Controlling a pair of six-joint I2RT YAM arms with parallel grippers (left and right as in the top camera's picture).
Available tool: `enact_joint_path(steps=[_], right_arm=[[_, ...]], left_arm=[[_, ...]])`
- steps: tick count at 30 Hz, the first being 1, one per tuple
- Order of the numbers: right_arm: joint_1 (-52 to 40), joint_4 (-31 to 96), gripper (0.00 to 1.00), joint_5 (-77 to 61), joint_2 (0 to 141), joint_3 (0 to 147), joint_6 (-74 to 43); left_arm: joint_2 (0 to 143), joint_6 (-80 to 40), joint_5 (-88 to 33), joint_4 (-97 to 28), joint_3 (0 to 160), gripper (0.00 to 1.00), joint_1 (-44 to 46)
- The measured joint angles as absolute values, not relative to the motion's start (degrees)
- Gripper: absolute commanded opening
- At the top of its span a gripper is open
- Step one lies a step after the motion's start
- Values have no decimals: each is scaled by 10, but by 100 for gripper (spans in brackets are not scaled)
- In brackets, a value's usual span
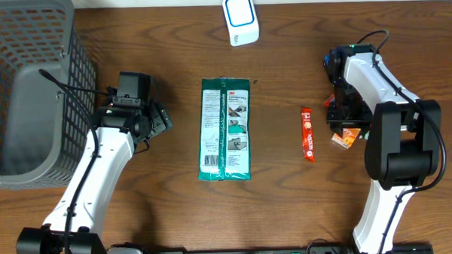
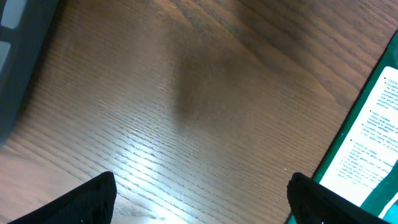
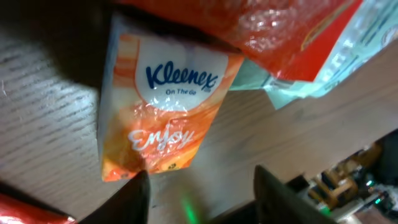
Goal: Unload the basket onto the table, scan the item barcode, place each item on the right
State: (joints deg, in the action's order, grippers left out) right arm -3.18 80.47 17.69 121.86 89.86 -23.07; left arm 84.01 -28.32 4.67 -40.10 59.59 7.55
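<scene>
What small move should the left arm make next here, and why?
Probably slide the left gripper sideways toward the green packet. The gripper's jaws stand wide open with only bare table between them, the packet lies flat just beside it, and the white scanner sits at the table's far edge.

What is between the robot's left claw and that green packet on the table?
Nothing visible. Only bare wooden table lies between the open left gripper and the green packet.
</scene>
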Motion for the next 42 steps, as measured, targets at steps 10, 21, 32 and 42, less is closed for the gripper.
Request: enact_joint_path(steps=[10, 21, 32, 42], right_arm=[[-35, 806, 43, -26, 1218, 939, -94], [-88, 667, 17, -171, 1216, 886, -65], [-111, 633, 24, -133, 1210, 831, -108], [-99, 679, 29, -190, 1210, 865, -49]], left_arm=[[840, -283, 46, -401, 596, 89, 76], [840, -283, 46, -401, 596, 89, 76], [840, -283, 46, -401, 596, 89, 76], [840, -283, 46, -401, 596, 89, 76]])
